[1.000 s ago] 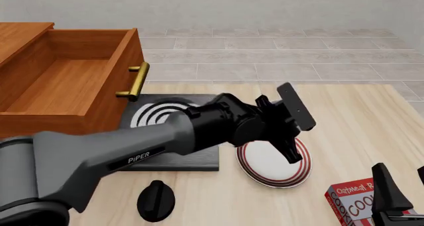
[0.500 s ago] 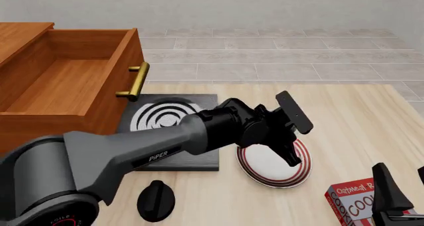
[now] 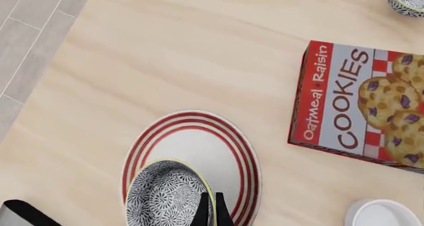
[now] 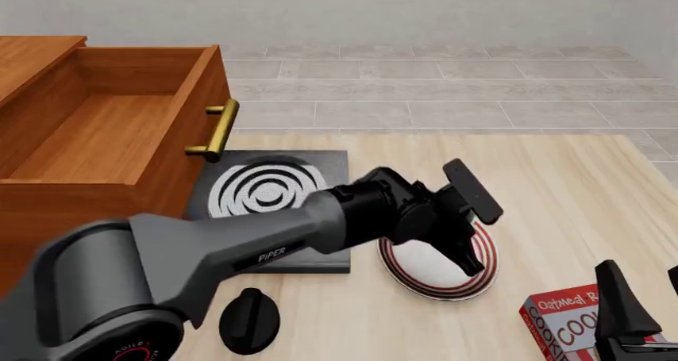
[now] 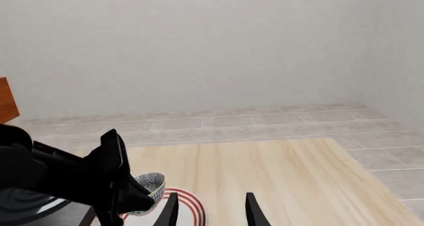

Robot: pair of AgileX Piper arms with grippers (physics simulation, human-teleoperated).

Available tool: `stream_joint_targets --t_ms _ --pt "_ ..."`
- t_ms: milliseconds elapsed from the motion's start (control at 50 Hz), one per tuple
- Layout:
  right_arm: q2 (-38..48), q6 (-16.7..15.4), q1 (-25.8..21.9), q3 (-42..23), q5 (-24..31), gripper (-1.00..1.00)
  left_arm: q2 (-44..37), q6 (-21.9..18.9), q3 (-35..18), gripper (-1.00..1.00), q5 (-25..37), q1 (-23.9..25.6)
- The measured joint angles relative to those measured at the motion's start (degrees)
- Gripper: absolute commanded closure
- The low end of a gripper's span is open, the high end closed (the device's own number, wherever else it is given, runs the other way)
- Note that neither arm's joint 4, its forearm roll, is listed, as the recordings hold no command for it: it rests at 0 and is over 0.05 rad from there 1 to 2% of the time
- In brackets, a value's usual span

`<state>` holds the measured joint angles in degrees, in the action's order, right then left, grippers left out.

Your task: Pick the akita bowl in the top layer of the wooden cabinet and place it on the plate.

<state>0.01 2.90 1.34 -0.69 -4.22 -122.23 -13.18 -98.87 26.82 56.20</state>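
Bowl (image 3: pixel 166 195) sits clamped between our left fingers (image 3: pixel 210 211), just over the plate (image 3: pixel 198 151); our right fingers (image 5: pixel 171 211) stand apart.

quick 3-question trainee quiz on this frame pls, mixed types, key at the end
1. True or false: a bowl sits inside the open top drawer.
2. What grips the rim of the bowl? A) left fingers B) right fingers C) nothing
3. Fill in: the bowl is over the red-ringed ____, not the cookie box.

Key: 1 false, the drawer is empty. 2 A. 3 plate.
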Motion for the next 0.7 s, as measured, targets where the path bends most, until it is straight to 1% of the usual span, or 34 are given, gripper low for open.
stream_joint_targets --t_ms 380,700 --pt "0.0 0.0 0.0 0.0 0.0 -1.0 -2.8 2.2 -1.8 1.0 1.1 0.3" --pt "0.0 0.1 0.0 0.0 0.0 -1.0 -4.9 2.9 -2.3 1.0 0.8 -0.4"
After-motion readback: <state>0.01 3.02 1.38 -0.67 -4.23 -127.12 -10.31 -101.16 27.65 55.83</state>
